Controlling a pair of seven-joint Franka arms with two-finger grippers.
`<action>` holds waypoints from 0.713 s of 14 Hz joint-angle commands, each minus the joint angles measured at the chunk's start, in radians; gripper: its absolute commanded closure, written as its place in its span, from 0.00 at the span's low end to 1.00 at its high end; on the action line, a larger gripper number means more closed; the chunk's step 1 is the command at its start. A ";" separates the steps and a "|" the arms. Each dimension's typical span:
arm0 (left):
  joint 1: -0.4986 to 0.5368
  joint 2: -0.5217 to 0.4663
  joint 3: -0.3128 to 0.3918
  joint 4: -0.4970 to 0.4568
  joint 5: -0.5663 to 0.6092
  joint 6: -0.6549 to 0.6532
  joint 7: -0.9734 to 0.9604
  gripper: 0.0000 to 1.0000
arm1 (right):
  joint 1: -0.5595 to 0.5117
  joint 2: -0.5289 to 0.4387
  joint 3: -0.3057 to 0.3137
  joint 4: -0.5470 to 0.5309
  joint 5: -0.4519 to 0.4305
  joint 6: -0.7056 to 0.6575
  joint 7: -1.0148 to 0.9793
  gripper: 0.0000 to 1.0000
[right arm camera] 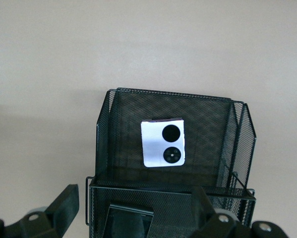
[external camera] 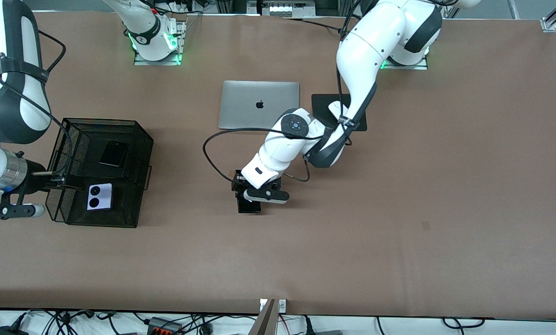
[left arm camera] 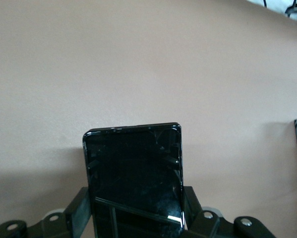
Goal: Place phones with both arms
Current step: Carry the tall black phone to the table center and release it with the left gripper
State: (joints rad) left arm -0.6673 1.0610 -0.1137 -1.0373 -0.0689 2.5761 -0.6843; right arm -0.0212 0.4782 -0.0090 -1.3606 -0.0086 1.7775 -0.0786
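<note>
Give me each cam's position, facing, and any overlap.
Front view: high across the table, facing both arm bases; shows the laptop, mesh basket and both arms.
Left wrist view: on the left arm, looking past the left gripper, shut on the long black phone; its fingers frame it.
Right wrist view: on the right arm, over the basket holding the lilac phone; open right gripper at the edge.
Shared: front and right wrist views both show the basket and lilac phone.
</note>
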 commanded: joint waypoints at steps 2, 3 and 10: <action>-0.029 0.054 0.017 0.049 0.021 0.001 0.023 0.55 | 0.018 0.014 0.007 -0.017 0.004 -0.006 0.008 0.00; -0.037 0.059 0.017 0.051 0.021 0.001 0.019 0.55 | 0.020 0.026 0.007 -0.017 0.004 -0.003 0.008 0.00; -0.066 0.091 0.068 0.049 0.023 0.003 0.026 0.35 | 0.033 0.034 0.007 -0.017 0.016 0.003 0.010 0.00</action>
State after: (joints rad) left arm -0.7157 1.1261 -0.0789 -1.0345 -0.0628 2.5808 -0.6774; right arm 0.0153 0.5204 -0.0061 -1.3758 -0.0041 1.7806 -0.0786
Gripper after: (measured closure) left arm 0.216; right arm 0.000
